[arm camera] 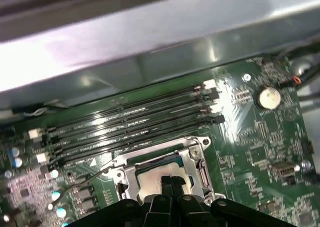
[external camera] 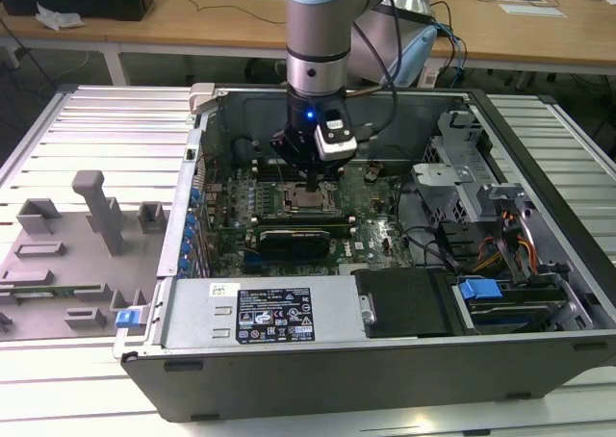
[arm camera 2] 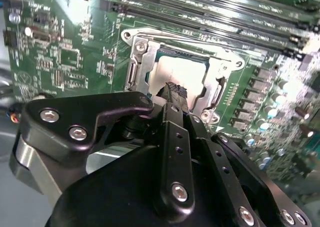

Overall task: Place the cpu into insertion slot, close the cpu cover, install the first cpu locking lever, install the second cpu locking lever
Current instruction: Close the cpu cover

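The case (external camera: 539,148) lies open on the desk (external camera: 96,129), with a fixture plate (external camera: 58,264) at the exterior view's left of it. Inside, the motherboard (external camera: 380,227) carries the insertion slot (external camera: 310,202). The cpu (arm camera 2: 182,72) sits in the slot, with the cpu cover (arm camera 2: 136,72) framing it. Memory slots (arm camera: 135,122) run just beside the slot. The power supply (external camera: 279,312) lines the case's near wall. The claw (arm camera 2: 175,89) hangs just over the cpu.

Power supply label (external camera: 274,319) — print illegible

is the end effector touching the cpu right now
Cannot tell. In both wrist views the end effector tip overlaps the cpu seated in the insertion slot, hiding any contact or gap.
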